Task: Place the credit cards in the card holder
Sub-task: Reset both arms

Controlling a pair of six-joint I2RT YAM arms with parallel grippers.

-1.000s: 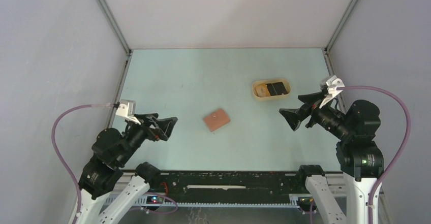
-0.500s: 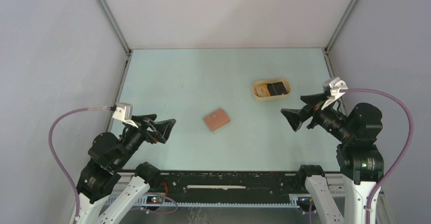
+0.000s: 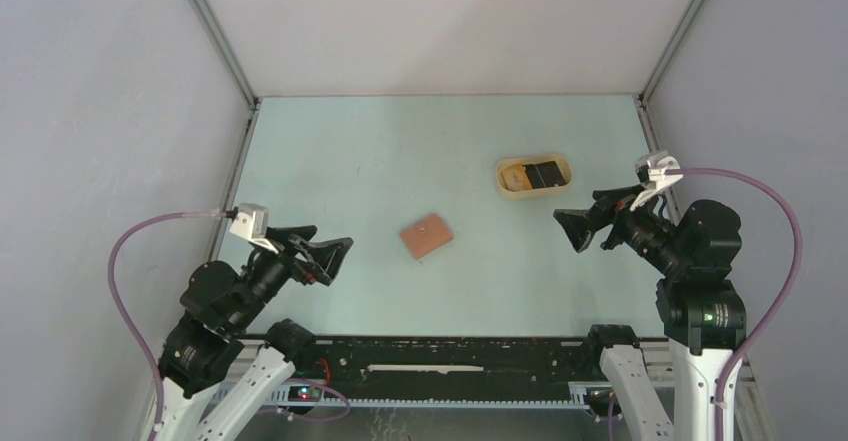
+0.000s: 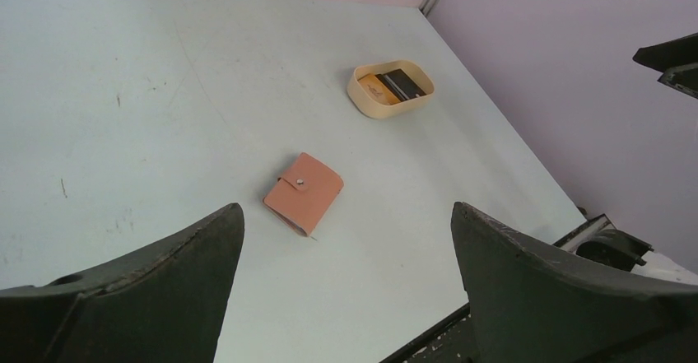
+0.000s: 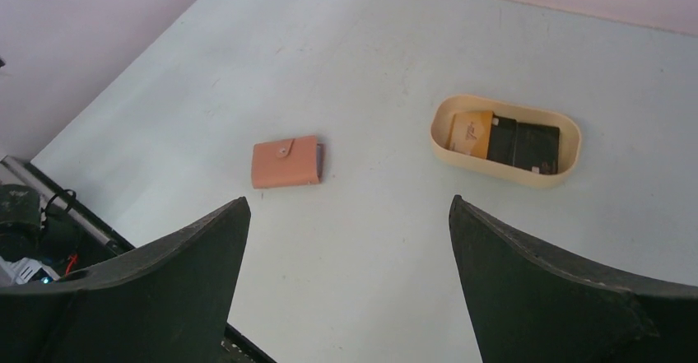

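The card holder (image 3: 427, 235) is a reddish-brown wallet, folded shut with a snap, lying flat mid-table; it also shows in the left wrist view (image 4: 304, 192) and the right wrist view (image 5: 286, 162). Dark credit cards (image 3: 545, 174) lie in a tan oval tray (image 3: 534, 190), beside an orange card (image 5: 471, 132); the dark credit cards (image 5: 525, 146) are clearest in the right wrist view. My left gripper (image 3: 328, 252) hovers open to the left of the wallet, well apart from it. My right gripper (image 3: 575, 225) hovers open just below and right of the tray. Both hold nothing.
Grey walls with metal corner posts (image 3: 215, 36) close in the table on three sides. A black rail (image 3: 450, 356) runs along the near edge between the arm bases. Pink cables loop from each wrist.
Both arms hardly moved. Wallet, tray and cards have not moved. Both grippers stayed open.
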